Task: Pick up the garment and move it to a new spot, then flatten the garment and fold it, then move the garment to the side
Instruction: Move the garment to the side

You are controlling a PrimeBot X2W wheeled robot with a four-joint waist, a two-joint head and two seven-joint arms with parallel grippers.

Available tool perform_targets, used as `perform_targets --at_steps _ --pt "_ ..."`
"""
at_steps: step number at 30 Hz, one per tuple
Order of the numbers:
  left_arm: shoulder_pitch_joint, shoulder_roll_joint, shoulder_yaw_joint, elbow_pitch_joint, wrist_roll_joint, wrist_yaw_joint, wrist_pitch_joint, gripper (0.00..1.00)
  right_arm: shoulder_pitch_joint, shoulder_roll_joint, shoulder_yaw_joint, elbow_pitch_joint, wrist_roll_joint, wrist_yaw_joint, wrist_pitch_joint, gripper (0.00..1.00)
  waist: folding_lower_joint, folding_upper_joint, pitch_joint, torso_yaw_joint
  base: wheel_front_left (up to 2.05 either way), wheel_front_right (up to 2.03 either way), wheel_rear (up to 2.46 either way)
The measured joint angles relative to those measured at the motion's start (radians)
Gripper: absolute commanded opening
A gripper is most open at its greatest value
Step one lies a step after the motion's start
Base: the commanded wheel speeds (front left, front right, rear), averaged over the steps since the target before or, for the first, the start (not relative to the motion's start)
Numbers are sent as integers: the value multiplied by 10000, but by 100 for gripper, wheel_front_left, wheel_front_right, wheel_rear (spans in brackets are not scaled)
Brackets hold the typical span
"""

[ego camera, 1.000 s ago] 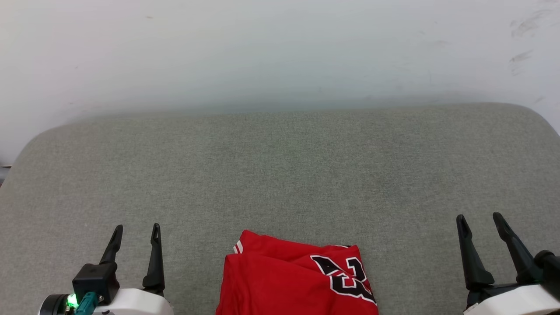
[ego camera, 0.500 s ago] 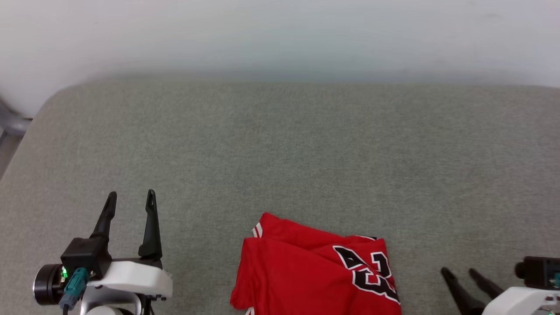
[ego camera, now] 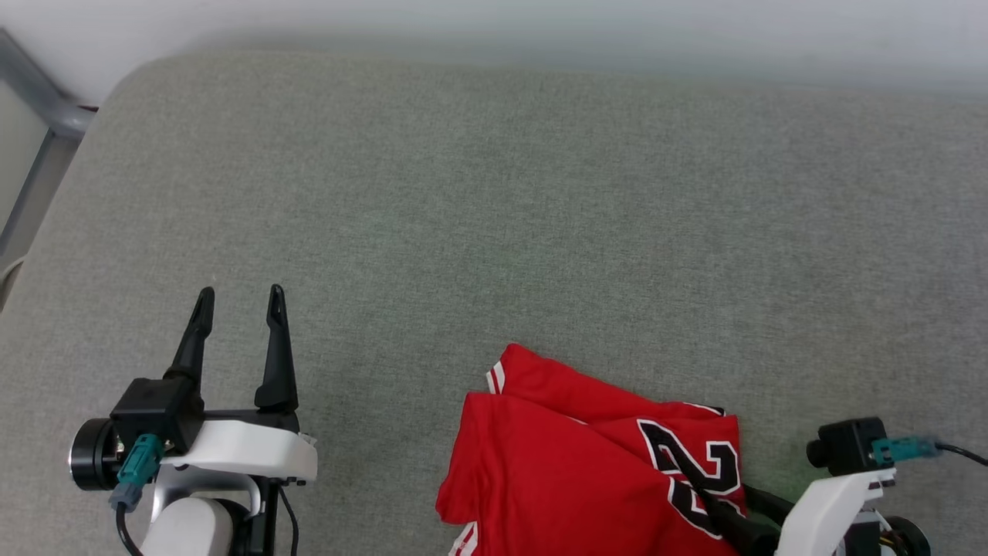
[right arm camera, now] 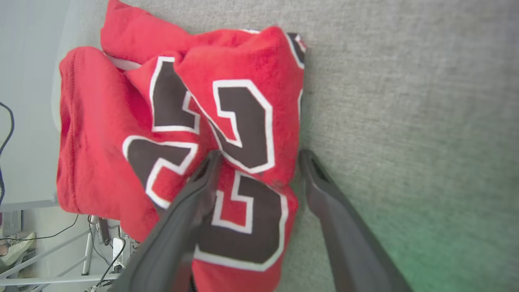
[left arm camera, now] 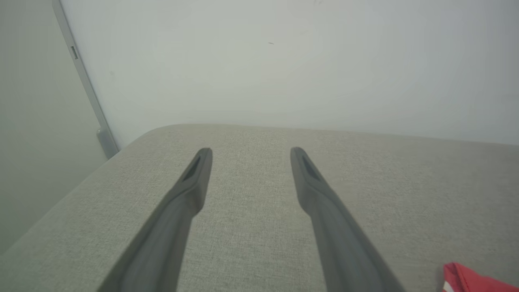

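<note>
The red jersey point(ego camera: 571, 463) lies crumpled at the lower middle of the head view, on a grey fabric surface point(ego camera: 494, 216), its black, white-edged number facing up. At the lower left, the left hand point(ego camera: 241, 292) hangs over bare grey fabric, well apart from the jersey, fingers spread and holding nothing. In the right wrist view, the right hand point(right arm camera: 260, 153) stands with fingers apart astride the jersey's edge: one finger point(right arm camera: 190, 202) over the number, the other point(right arm camera: 332, 215) over grey fabric just beside it. Whether they touch, I cannot tell.
</note>
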Motion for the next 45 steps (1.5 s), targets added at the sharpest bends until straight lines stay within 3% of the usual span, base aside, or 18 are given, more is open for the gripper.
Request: perform_targets --at_steps 3,4,5,6,14,21,34,45 --pt "-26 -115 79 -8 92 -54 0 100 -222 -25 253 245 169 2 203 100 -1 0 147 89 0 0 0" --pt "-29 -146 119 -15 113 -81 0 100 -276 -27 320 318 215 2 226 85 -1 0 184 100 0 0 0" --pt "-39 -174 150 -21 165 -107 0 100 -330 -33 397 364 213 4 228 38 -1 0 213 107 0 0 0" --pt "-49 -205 182 -17 176 -119 0 100 -391 -25 453 428 224 2 226 0 -1 0 219 110 0 0 0" --pt "-32 -412 368 98 416 -353 0 100 -582 -38 815 451 61 2 -59 0 -1 0 41 -3 0 0 0" --pt "237 -397 560 27 516 -462 -8 100 -867 -412 830 -90 -581 -2 -151 0 -1 0 -280 -687 0 0 0" --pt "46 -33 447 -1032 861 -548 173 100 -2264 -1457 433 -876 -1256 -6 257 0 -1 0 -80 -3355 0 0 0" --pt "-709 882 92 -2972 1747 -575 1726 100 -4648 -1530 -52 1022 -1197 -4 -589 0 -1 0 1537 -5491 0 0 0"
